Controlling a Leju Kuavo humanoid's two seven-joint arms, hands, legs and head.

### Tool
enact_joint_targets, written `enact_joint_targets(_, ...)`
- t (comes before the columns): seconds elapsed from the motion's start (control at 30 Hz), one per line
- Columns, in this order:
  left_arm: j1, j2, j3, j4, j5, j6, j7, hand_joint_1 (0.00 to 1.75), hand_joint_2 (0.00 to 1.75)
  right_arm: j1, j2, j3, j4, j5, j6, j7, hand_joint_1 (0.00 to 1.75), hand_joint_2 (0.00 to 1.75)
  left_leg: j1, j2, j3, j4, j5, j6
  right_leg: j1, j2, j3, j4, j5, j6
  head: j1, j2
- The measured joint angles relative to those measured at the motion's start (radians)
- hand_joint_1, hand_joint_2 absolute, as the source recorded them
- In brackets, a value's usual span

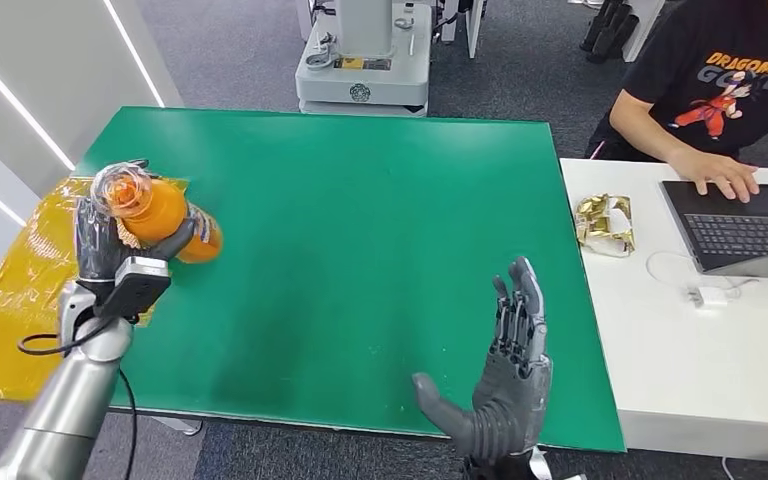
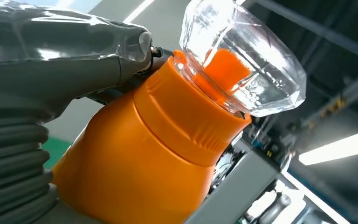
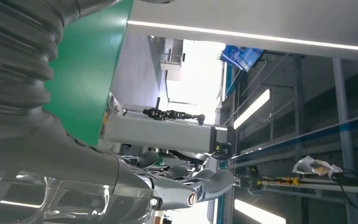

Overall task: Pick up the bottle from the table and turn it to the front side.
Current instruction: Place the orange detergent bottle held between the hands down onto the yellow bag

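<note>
the left hand (image 1: pixel 110 250) is raised over the left edge of the green table (image 1: pixel 360 260), its dark fingers wrapped around an orange bottle (image 1: pixel 165 215). the bottle is lifted off the table and tilted, its clear faceted cap (image 1: pixel 122 188) toward the camera; what it holds cannot be told. the right hand (image 1: pixel 505 385) stands upright over the near right part of the table, fingers straight and apart, holding nothing.
</note>
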Motion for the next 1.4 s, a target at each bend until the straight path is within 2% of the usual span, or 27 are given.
enact_joint_targets(0.1, -0.05, 0.059, 0.005, 0.061, -0.023, -0.03, -0.004, 1.75, 1.75, 0.011, -0.005, 0.0, -0.023, -0.001, 0.002, 0.0, 0.0, 1.75, 0.0, 0.001, 0.0, 0.0, 0.0, 0.0, 0.0, 0.001, 0.0, 0.0, 0.0, -0.001, 0.0, 0.0)
enact_joint_targets(0.23, -0.117, 0.112, 0.003, 0.138, -0.069, -0.028, 0.01, 1.75, 1.75, 0.019, -0.01, 0.0, -0.044, 0.004, 0.011, 0.0, 0.0, 1.75, 0.0, 0.001, 0.0, 0.0, 0.001, -0.001, 0.0, 0.001, -0.001, 0.0, 0.001, -0.001, 0.0, 0.0)
enact_joint_targets(0.37, -0.218, 0.145, -0.011, 0.239, -0.138, 0.006, 0.019, 1.75, 1.75, 0.023, -0.011, -0.001, -0.056, 0.015, 0.018, 0.0, 0.0, 1.75, 0.0, 0.001, 0.0, 0.0, 0.001, -0.001, 0.0, 0.001, -0.001, 0.0, 0.001, 0.0, 0.0, 0.0)
enact_joint_targets(0.5, -0.312, 0.168, -0.054, 0.328, -0.274, 0.059, 0.048, 1.75, 1.75, 0.03, -0.01, -0.004, -0.075, 0.028, 0.028, 0.006, 0.0, 1.75, 0.0, 0.001, 0.0, 0.0, 0.001, -0.001, 0.0, 0.001, -0.001, 0.0, 0.001, 0.0, 0.0, 0.0)
enact_joint_targets(0.87, -0.432, 0.182, -0.155, 0.452, -0.474, 0.099, 0.121, 1.75, 1.75, 0.049, 0.0, -0.023, -0.123, 0.072, 0.073, 0.039, 0.0, 1.75, 0.0, 0.001, 0.0, 0.0, 0.001, -0.001, 0.0, 0.001, -0.001, 0.0, 0.001, 0.0, 0.0, 0.0)
enact_joint_targets(1.0, -0.462, 0.193, -0.211, 0.501, -0.651, 0.116, 0.18, 1.75, 1.75, 0.055, 0.007, -0.035, -0.135, 0.09, 0.1, 0.048, 0.0, 1.75, 0.0, 0.001, 0.0, 0.0, 0.001, -0.001, 0.0, 0.001, -0.001, 0.001, 0.001, 0.0, 0.0, 0.0)
enact_joint_targets(1.23, -0.491, 0.207, -0.286, 0.6, -0.788, 0.088, 0.244, 1.75, 1.75, 0.073, 0.018, -0.057, -0.153, 0.103, 0.124, 0.045, 0.0, 1.75, 0.0, 0.001, 0.0, 0.0, 0.001, -0.001, 0.0, 0.001, -0.001, 0.001, 0.001, 0.0, 0.0, 0.0)
enact_joint_targets(1.4, -0.495, 0.221, -0.323, 0.667, -0.868, 0.029, 0.286, 1.75, 1.75, 0.091, 0.024, -0.073, -0.174, 0.106, 0.147, 0.046, 0.0, 1.75, 0.0, 0.002, -0.001, 0.0, 0.001, -0.001, 0.0, 0.002, -0.001, 0.001, 0.001, 0.0, 0.0, 0.0)
